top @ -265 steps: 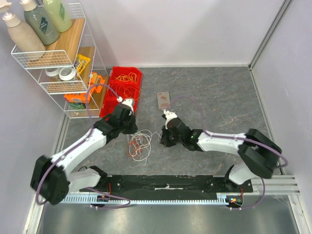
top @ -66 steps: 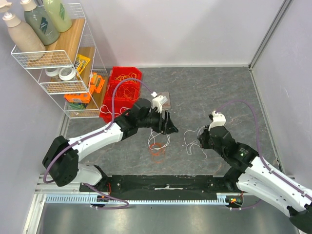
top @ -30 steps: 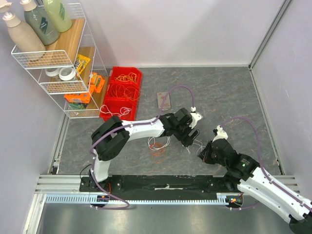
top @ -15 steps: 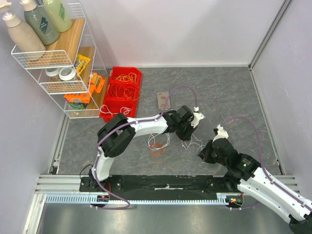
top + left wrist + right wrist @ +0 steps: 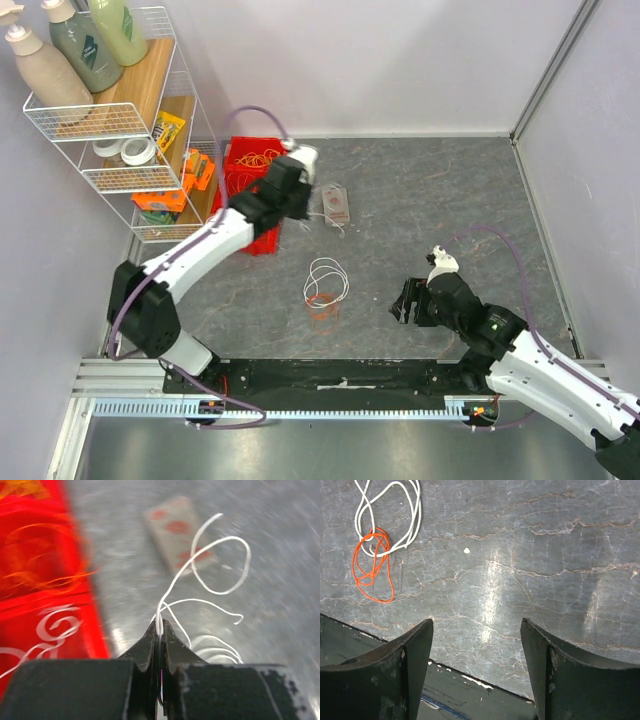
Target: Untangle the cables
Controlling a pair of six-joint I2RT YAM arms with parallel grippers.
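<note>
**Carrying one white cable (image 5: 173, 586) off toward the bin (image 5: 250, 190)**

Grips that cable partway along in the left gripper (image 5: 159, 630), fingers fully closed on it. Lets the rest dangle in open loops above the card (image 5: 177, 535), just beside the bin's edge. Reads as a carry-off, meant to keep the freed strand well apart from the others.

Leaves a second white cable (image 5: 390, 510) and an orange cable (image 5: 372, 565) lying mid-front on the table (image 5: 450, 200). Shows the orange coil crossing the lower end of the white one, so probably not yet parted.

Keeps the right gripper (image 5: 477, 645) low over bare table to the right of that pair, near but not touching. Shows its fingers spread wide with nothing between them. Looks like a release, made so the left arm could draw its strand away without pulling against a second grip.

Against half a second ago:
- Has swung the left arm from mid-table, just beside the right gripper, back to the far left next to the bin.
- Has taken the white strand along, out of the spot between the two grippers.
- Has parted the right fingers, which were shut then.
- Has left the coiled pair where it lay.

Shows more orange and white coils inside the bin, seemingly sorted there.
</note>
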